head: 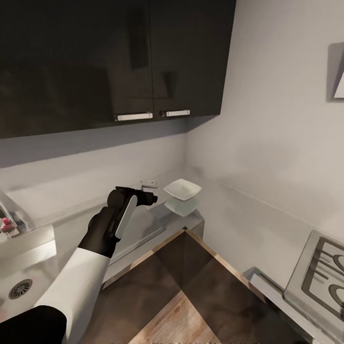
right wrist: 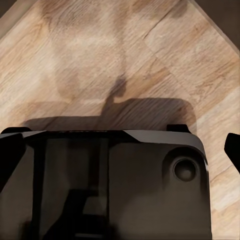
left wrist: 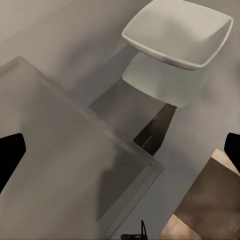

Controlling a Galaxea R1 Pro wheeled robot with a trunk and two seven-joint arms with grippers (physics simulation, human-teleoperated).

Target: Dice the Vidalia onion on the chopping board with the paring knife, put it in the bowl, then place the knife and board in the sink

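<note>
A white squarish bowl [head: 182, 189] stands on the grey countertop [head: 224, 210] in the corner, mirrored in its glossy top. My left gripper [head: 152, 198] hovers just left of the bowl, above the end of the flat drainboard [head: 143, 229]. In the left wrist view the left gripper [left wrist: 120, 152] is open with nothing between its fingertips [left wrist: 10, 157], and the bowl [left wrist: 180, 32] lies ahead past the drainboard [left wrist: 65, 150]. The sink [head: 28, 267] with its round drain [head: 20, 288] is at the left. My right gripper [right wrist: 120, 150] is open over the robot's own base. The onion, chopping board and paring knife are out of view.
A holder with small red and white items stands at the sink's back. Dark wall cabinets [head: 114, 57] hang above the counter. A stove top [head: 325, 272] sits at the right. Wooden floor [head: 177, 315] lies in front of the counter corner.
</note>
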